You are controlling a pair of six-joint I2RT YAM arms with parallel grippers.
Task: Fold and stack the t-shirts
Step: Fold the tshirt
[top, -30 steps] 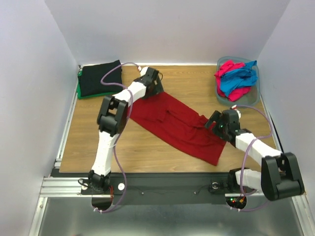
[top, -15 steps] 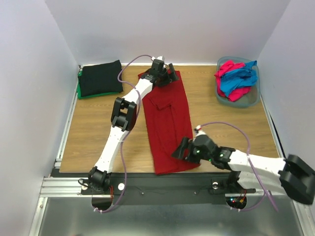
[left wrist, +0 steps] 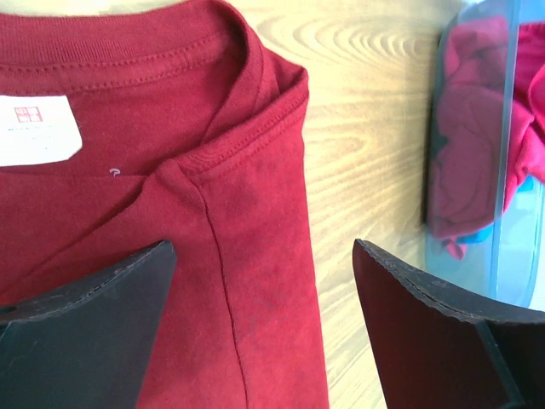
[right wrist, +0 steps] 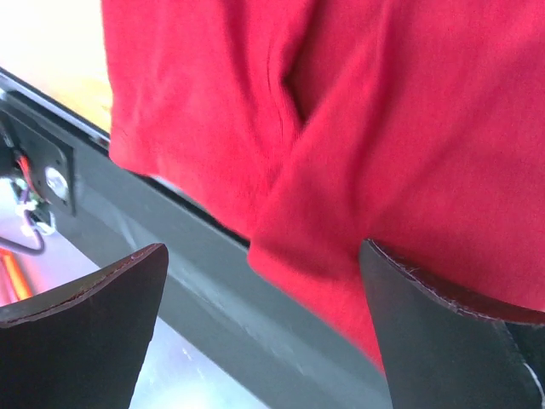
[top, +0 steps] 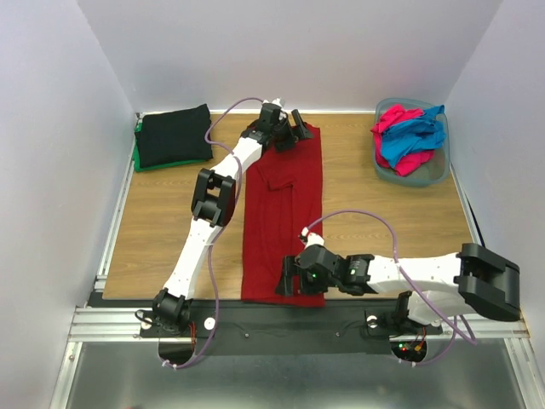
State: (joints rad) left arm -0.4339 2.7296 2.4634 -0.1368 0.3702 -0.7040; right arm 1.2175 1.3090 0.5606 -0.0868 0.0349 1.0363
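Observation:
The dark red t-shirt lies as a long narrow strip from the far side of the table to its near edge. My left gripper is open over its collar end. The left wrist view shows the collar and shoulder and a white label above the left finger. My right gripper is open at the near hem. In the right wrist view, the hem hangs over the table's edge. A folded black t-shirt lies on a green one at the far left.
The grey-blue plastic tub at the far right holds crumpled bright pink and blue shirts; it also shows in the left wrist view. A metal rail runs along the near edge. White walls enclose the table.
The red shirt has swung from lying diagonally to a straight strip running far to near. My right arm swept left to the near edge; my left gripper moved right along the far side.

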